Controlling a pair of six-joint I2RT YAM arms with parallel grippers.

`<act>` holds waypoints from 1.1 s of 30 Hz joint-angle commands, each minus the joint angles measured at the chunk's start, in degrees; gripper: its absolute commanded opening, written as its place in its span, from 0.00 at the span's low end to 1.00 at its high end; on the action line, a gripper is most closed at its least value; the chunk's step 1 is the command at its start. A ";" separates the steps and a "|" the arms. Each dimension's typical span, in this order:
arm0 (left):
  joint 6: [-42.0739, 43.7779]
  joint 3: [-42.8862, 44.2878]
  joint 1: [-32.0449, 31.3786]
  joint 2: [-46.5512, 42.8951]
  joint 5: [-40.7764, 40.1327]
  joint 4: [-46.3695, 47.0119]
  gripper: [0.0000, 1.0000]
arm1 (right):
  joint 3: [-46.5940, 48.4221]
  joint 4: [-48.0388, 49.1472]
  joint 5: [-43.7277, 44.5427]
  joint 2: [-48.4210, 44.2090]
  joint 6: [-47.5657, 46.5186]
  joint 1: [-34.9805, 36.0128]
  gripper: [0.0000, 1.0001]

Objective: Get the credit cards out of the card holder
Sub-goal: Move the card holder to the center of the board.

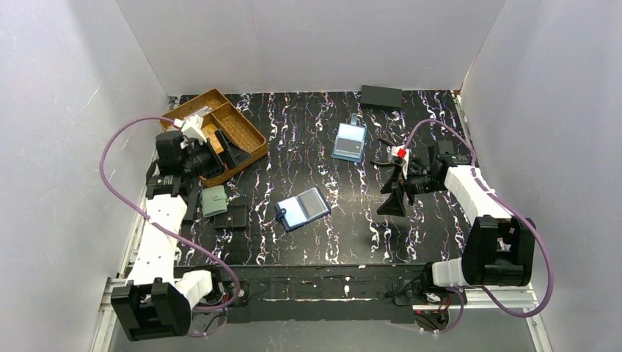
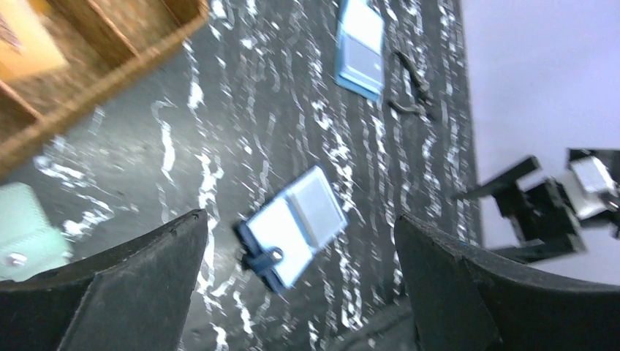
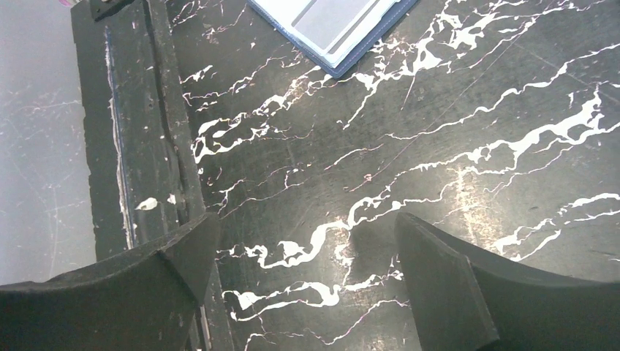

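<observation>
From above, my left gripper (image 1: 229, 150) hangs over the wooden tray (image 1: 249, 132). The right gripper (image 1: 396, 192) is empty too, and the card holder (image 1: 303, 209) lies open between them.

The left wrist shows jaws wide apart and an orange item in the tray.

The right wrist shows jaws apart and only the holder's corner.

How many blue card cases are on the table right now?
2. The card holder lies open at mid-table. The light blue case lies farther back, right of centre. The left arm may hide others by the tray.
</observation>
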 commanded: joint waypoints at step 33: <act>-9.67 -19.19 -43.54 -12.80 -18.59 -6.91 0.98 | -12.74 15.08 2.50 -17.86 9.50 -5.48 0.98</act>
